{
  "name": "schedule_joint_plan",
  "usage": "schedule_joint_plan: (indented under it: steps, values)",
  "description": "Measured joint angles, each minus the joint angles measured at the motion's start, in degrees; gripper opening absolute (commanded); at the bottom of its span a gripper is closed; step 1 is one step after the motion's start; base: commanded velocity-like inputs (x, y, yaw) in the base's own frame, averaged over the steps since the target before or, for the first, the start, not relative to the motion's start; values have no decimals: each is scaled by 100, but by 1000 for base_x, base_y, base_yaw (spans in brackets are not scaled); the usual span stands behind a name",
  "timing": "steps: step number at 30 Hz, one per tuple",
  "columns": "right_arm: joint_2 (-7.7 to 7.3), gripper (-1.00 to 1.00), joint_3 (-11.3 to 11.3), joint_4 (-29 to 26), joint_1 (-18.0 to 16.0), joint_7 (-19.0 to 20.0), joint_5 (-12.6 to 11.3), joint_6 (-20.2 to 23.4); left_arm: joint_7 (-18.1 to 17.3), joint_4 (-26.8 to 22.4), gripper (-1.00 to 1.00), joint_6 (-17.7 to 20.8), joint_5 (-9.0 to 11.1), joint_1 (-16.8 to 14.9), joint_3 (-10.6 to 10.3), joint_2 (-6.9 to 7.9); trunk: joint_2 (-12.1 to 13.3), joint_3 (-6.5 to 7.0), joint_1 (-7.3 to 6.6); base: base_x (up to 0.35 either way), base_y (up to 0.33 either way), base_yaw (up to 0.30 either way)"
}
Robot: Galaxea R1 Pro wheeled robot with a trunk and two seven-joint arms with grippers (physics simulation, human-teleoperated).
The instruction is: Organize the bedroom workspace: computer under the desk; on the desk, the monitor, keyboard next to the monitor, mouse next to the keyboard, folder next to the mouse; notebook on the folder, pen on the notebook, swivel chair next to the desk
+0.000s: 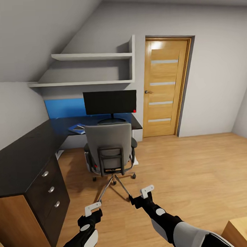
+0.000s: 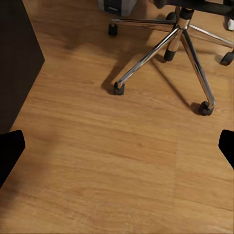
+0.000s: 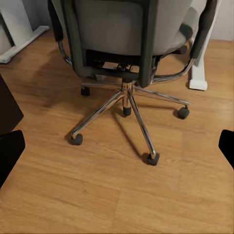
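- Your two pincers hang low over the wood floor: the left pincer (image 1: 93, 208) and the right pincer (image 1: 144, 193) both stand released, jaws spread, nothing between them.
- Straight ahead sits the one grey padded swivel chair (image 1: 109, 147), its back turned to you and its chrome star base (image 3: 127, 108) reaching toward your arms.
- The right pincer is the nearer one, with a chrome leg ending just before it.
- The chair sits pulled out a little from the long black-topped L-shaped surface (image 1: 20, 156), in front of the single wide black monitor (image 1: 110, 101) standing on it.
- A flat blue thing (image 1: 77, 128), probably the blue folder, lies on the surface left of the chair back; from here you can't tell for certain.
- One three-drawer unit with three round silver knobs (image 1: 51, 189) stands at your left.
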Motion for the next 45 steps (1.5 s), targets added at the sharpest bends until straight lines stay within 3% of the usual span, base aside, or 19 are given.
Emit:
schedule_joint_plan:
  steps: [12, 19, 28, 29, 30, 34, 40, 45]
  values:
    - [-7, 100, -67, -19, 0, -1, -35, 23, -7, 0, 100, 0, -1, 0, 0, 0, 481, 215, -264, 0, 0, 0]
    - [-9, 100, -125, -28, 0, 0, -358, 43, -6, 0, 100, 0, -1, 0, 0, 0, 762, 341, -417, 0, 0, 0]
    - [-27, 100, -141, 204, 11, -10, -461, -6, -7, 236, 100, -18, 1, 1, -18, -36, 1123, 502, -615, 0, 0, 0]
    - [-48, 100, -148, 668, 181, -24, -478, -424, -9, 817, 100, -197, 11, 7, 3, -38, 1164, 520, -637, 0, 0, 0]
    - [-78, 100, -147, 756, 342, -40, -483, -625, -10, 1016, 100, -319, 9, -2, -5, -33, 1204, 537, -659, 0, 0, 0]
    - [-223, 100, -180, 812, 819, -244, -504, -1152, -15, 1312, 100, -622, 17, 14, -3, -14, 1364, 609, -747, 0, 0, 0]
    - [-292, 100, -182, 830, 1274, -728, -541, -1888, -25, 1402, 100, -992, 13, 507, -6, 137, 1605, 718, -879, 0, 0, 0]
    - [-347, 100, -180, 832, 1670, -1360, -547, -2653, -38, 1414, 100, -1778, 19, 1054, -5, 371, 1805, 808, -989, 0, 0, 0]
